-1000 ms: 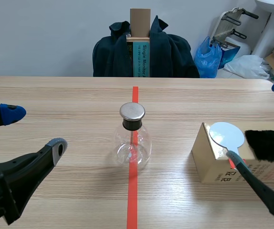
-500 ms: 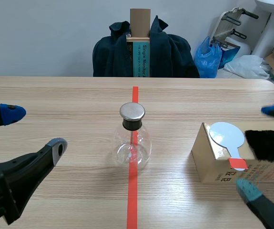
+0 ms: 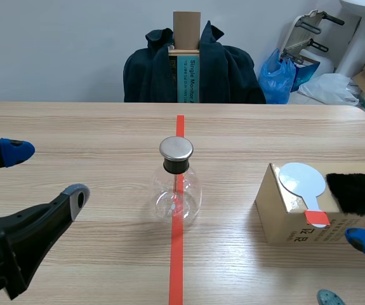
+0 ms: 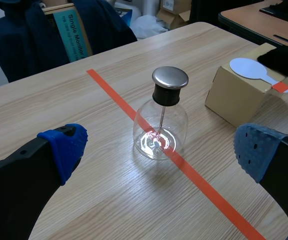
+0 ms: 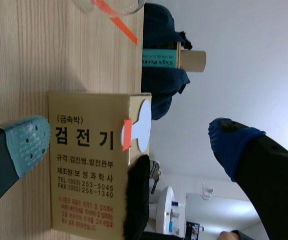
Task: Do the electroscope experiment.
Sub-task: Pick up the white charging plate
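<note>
- Nearest to us, the left gripper hangs low over the table's left side with its fingers spread wide and holding nothing. In its own wrist view the left gripper has the electroscope ahead of it, framed between the two pads.
- The right gripper sits at the near right corner. It is also wide open, with a blue pad above a grey-green one. In the right wrist view the gripper faces the printed front of the cardboard box, and the grey-green pad does not touch it.
- At mid-table the electroscope, a clear glass flask with a black neck and a metal cap, stands upright on the orange-red tape line.
- Well to the right of the flask, the cardboard box carries a white disc with a red-orange handle lying flat on its top. A black fur pad lies just beside the disc on the same top.
- Beyond the far edge of the table, a chair draped with a dark jacket holds a tall carton.
- To the right of the chair we see a blue plastic bag.
</note>
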`<state>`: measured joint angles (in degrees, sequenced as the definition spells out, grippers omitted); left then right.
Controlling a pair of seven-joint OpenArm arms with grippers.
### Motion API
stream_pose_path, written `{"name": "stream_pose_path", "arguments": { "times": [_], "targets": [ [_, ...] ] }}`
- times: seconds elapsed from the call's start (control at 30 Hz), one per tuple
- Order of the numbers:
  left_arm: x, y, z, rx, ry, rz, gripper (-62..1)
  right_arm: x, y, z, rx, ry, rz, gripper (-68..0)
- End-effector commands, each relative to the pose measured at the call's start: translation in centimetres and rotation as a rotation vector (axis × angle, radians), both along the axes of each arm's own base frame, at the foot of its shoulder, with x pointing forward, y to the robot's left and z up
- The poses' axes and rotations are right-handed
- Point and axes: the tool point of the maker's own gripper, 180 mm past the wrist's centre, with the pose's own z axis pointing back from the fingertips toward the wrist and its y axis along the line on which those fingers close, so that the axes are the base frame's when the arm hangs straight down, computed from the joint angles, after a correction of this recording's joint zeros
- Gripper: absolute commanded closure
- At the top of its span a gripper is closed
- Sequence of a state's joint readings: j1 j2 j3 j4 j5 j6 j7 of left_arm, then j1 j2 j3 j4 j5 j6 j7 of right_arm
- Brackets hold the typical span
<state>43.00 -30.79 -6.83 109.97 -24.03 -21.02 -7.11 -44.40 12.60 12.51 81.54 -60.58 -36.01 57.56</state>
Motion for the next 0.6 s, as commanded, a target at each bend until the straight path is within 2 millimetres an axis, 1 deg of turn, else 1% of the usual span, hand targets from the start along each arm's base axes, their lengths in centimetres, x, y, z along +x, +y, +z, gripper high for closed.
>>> {"name": "stream_pose_path", "arguments": {
  "times": [0.0,0.1,0.27,0.43,0.57],
  "targets": [
    [0.2,0.0,0.7,-0.017,-0.024,0.009,-62.3,1.2,-0.5,0.5,-0.012,-0.048,-0.022,-67.9],
    [0.2,0.0,0.7,-0.017,-0.024,0.009,-62.3,2.3,-1.5,-0.4,-0.022,-0.057,-0.073,-67.9],
    [0.2,0.0,0.7,-0.016,-0.024,0.008,-62.3,4.3,-2.7,-0.8,-0.042,-0.081,-0.164,-67.9],
    [0.2,0.0,0.7,-0.016,-0.024,0.008,-62.3,5.8,-2.8,-1.0,-0.058,-0.097,-0.241,-67.9],
    [0.2,0.0,0.7,-0.014,-0.024,0.008,-62.3,6.4,-2.0,-1.4,-0.056,-0.093,-0.278,-67.9]
  ]
}}
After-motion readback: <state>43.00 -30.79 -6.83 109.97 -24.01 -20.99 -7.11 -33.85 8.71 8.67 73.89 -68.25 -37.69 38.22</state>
